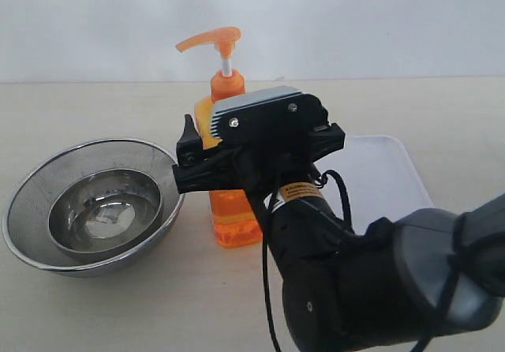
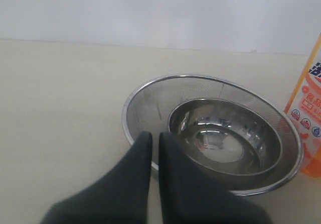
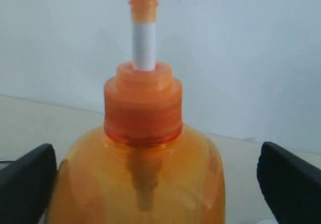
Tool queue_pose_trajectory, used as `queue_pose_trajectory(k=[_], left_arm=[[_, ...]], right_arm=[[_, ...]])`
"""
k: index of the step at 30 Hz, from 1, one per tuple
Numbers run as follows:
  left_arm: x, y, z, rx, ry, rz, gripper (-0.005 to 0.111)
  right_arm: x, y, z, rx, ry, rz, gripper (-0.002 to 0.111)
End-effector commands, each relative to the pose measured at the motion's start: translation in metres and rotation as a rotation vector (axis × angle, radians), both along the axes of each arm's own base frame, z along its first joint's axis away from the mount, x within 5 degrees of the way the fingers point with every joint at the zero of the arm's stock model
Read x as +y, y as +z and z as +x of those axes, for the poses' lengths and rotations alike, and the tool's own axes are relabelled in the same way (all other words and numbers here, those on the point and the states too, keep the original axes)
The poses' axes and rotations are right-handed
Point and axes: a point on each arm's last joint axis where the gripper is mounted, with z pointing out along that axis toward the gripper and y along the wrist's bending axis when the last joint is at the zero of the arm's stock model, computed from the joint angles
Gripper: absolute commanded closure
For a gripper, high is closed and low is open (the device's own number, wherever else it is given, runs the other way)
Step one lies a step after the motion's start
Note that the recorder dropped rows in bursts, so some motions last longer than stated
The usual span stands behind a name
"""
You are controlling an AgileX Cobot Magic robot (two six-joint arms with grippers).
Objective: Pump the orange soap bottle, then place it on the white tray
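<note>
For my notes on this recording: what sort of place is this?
Probably a lab test bench: a plain beige table, a blank white wall, and a robot arm by the orange soap bottle.

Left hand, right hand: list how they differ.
The left hand is shut, fingers together; the right hand is wide open. The left hand holds nothing and faces the mesh bowl; the right hand straddles the orange soap bottle below its neck. Both have dark fingers.

orange soap bottle [image 1: 234, 224]: middle hidden behind right arm [image 1: 331, 249] | white tray [image 1: 387, 170]: partly behind arm
</note>
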Motion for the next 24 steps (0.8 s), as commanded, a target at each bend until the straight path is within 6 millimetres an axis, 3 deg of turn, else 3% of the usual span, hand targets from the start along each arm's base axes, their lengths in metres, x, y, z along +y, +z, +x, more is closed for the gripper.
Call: queue_pose_trajectory(k=[1, 10, 18, 24], left_arm=[[0.0, 0.0, 0.0, -0.004, 0.004, -0.01, 0.102], [0.0, 0.0, 0.0, -0.004, 0.004, -0.01, 0.102], [0.0, 0.0, 0.0, -0.004, 0.004, -0.01, 0.102], [0.0, 0.0, 0.0, -0.004, 0.004, -0.01, 0.102]], right_arm=[[-0.003, 0.003, -0.012, 0.089, 0.079, 0.005, 0.003], [-0.009, 0.014, -0.048, 0.153, 0.193, -0.004, 0.003], [-0.035, 0.018, -0.083, 0.247, 0.26, 0.001, 0.003], [-0.051, -0.002, -0.098, 0.396, 0.333, 0.019, 0.003]])
